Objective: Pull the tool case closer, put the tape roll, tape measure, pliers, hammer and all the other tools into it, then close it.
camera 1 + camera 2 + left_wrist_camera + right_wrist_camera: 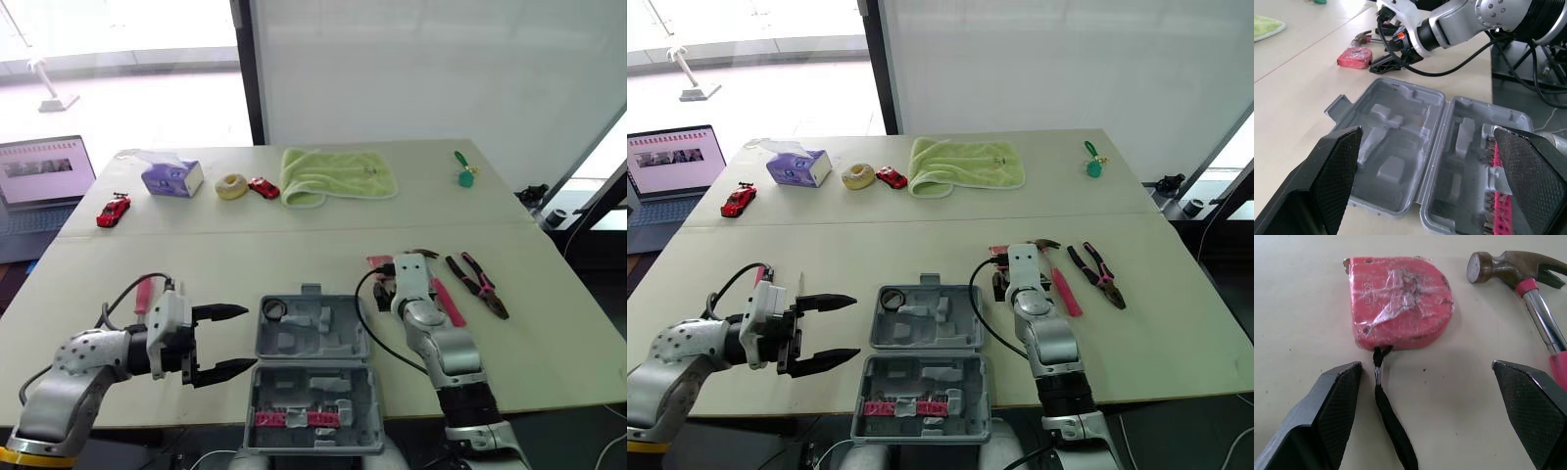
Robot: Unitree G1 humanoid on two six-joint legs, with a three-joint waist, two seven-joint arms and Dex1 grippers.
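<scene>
My right gripper (1425, 367) wide open, empty, poised at red plastic tape measure (1400, 301) right of grey plastic tool case (312, 377); left gripper (247, 338) likewise, left of case. I expect black strap (1393, 431) snagging a finger.

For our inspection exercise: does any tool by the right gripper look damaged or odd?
Yes: the red tape measure ahead of the right gripper has wrinkled clear film stuck across its face. The hammer beside it looks sound.
</scene>
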